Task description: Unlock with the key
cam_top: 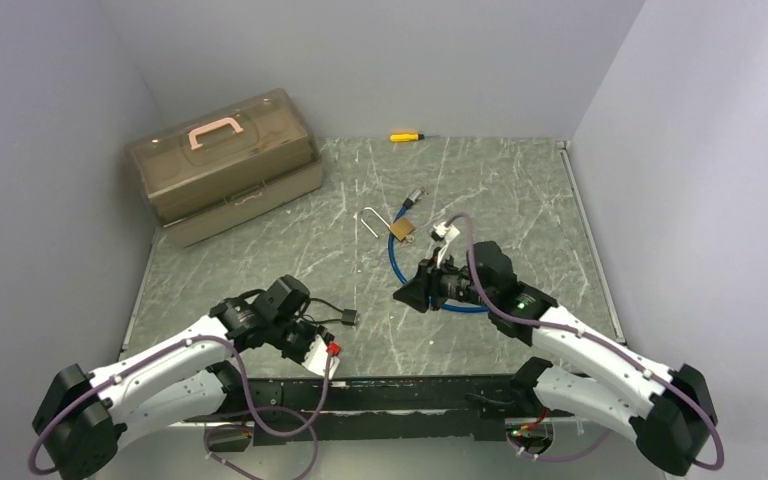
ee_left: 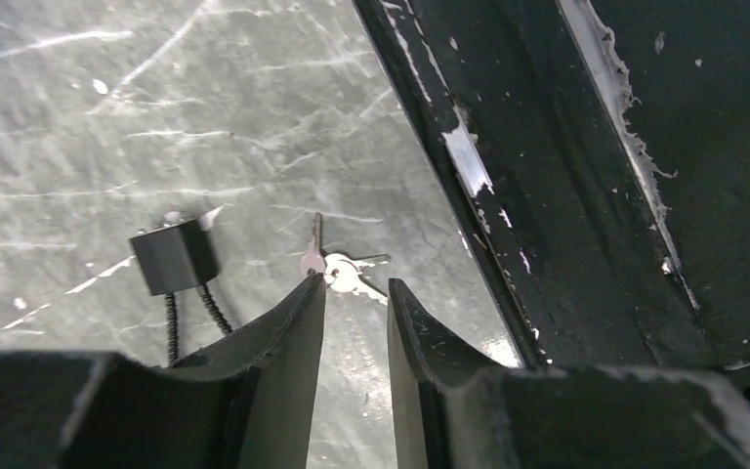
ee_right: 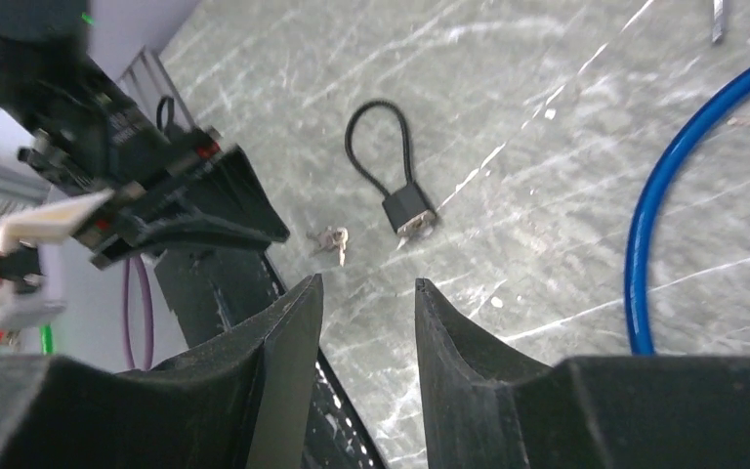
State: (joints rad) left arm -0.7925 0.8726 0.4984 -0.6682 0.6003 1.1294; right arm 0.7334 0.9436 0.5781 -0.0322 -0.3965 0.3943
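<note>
**Keys loose on the counter ahead of an empty left gripper; pick-up not yet made**

The left gripper (ee_left: 356, 293) is standing with its jaws slightly parted and nothing between them, its tips low over the grey marbled counter (ee_left: 156, 117). The small bunch of silver keys (ee_left: 330, 266) is lying flat on the counter just beyond those tips, nearer the left-hand finger. It is not touching that finger. Just beside the keys, the small black padlock with a black cable loop (ee_left: 176, 256) is resting on the counter. On the keys' other side, the black mounting rail (ee_left: 547, 195) is running along the near edge.

The right gripper (ee_right: 366, 288) is also holding nothing. Its jaws are apart, and it is hanging above the counter facing the same keys (ee_right: 332, 237) and black padlock (ee_right: 406, 207), both well apart from it. A blue cable (ee_right: 664, 186) is curving past at the right of the right wrist view. In the top view it is leading to a brass padlock (cam_top: 402, 229) farther back.

Judgement: the step in hand is acquiring the key, and no lock is being worked. The next move calls for the left gripper to straddle the keys and close. The keys are thin and lying flat on a hard surface, so the jaws will need precise placement, and the rail close by is limiting the approach. Which padlock the keys serve cannot be told.
</note>
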